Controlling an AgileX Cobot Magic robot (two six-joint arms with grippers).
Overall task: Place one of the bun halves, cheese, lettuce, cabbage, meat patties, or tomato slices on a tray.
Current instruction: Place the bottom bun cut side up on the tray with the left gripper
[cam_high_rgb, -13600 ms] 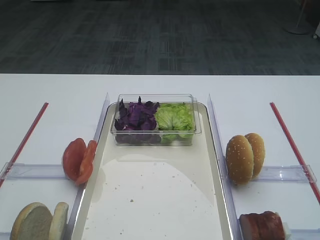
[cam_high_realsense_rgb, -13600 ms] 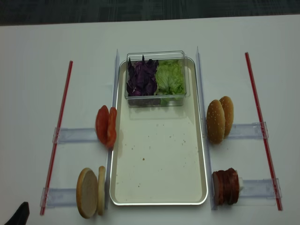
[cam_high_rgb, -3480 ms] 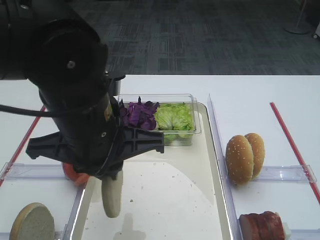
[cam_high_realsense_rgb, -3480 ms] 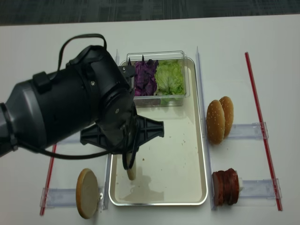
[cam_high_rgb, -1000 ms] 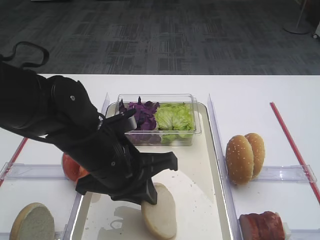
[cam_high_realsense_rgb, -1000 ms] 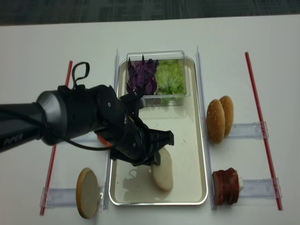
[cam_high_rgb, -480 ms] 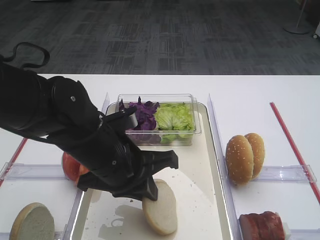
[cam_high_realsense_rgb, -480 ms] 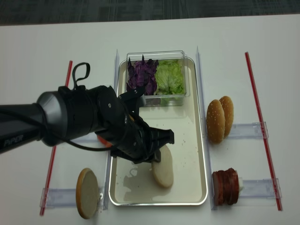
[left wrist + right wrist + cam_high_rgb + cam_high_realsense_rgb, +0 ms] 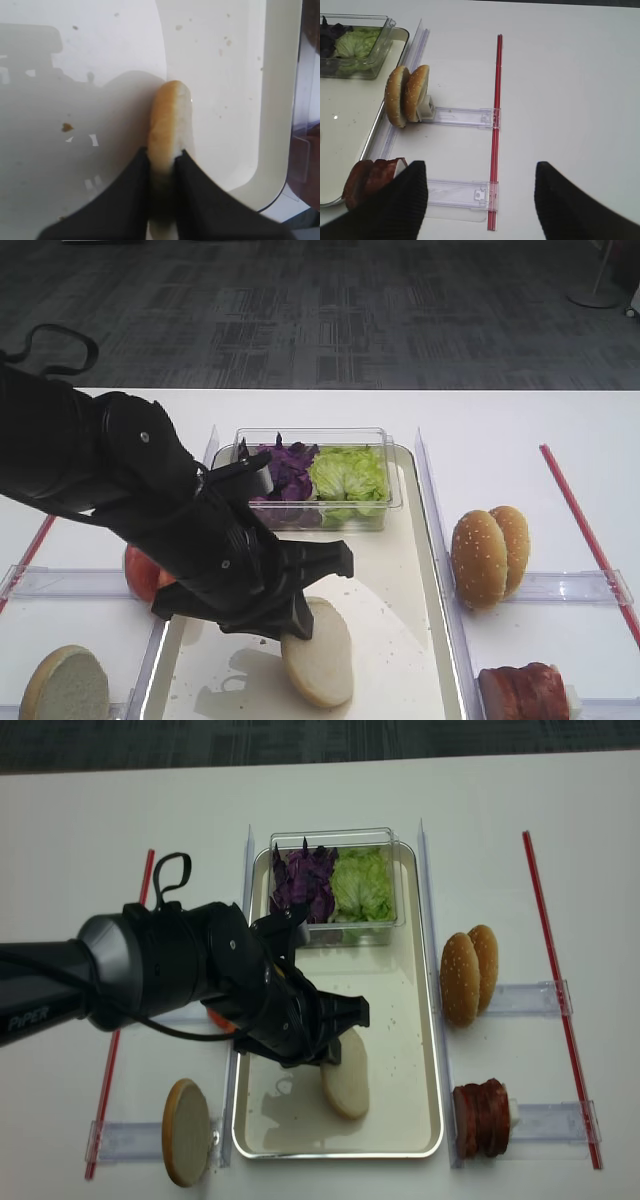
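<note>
A pale, flat bun half (image 9: 318, 652) rests tilted on the cream-white tray (image 9: 395, 585), its cut face turned to the right. My left gripper (image 9: 162, 156) is shut on its near edge, and the tan crust (image 9: 170, 117) sticks out past the fingers. From above, the black left arm covers the tray's left side next to that bun half (image 9: 346, 1087). A second flat bun half (image 9: 62, 685) stands off the tray at the front left. My right gripper (image 9: 479, 167) hangs open over bare table, holding nothing.
A clear tub at the tray's far end holds purple cabbage (image 9: 280, 468) and green lettuce (image 9: 348, 475). Sesame buns (image 9: 490, 553) and meat patties (image 9: 525, 690) stand right of the tray. Tomato slices (image 9: 140, 573) peek out left, behind the arm. Red strips (image 9: 545, 960) edge the workspace.
Over the last second the left arm and the bun half have barely shifted. The fingers stay closed on the bun half.
</note>
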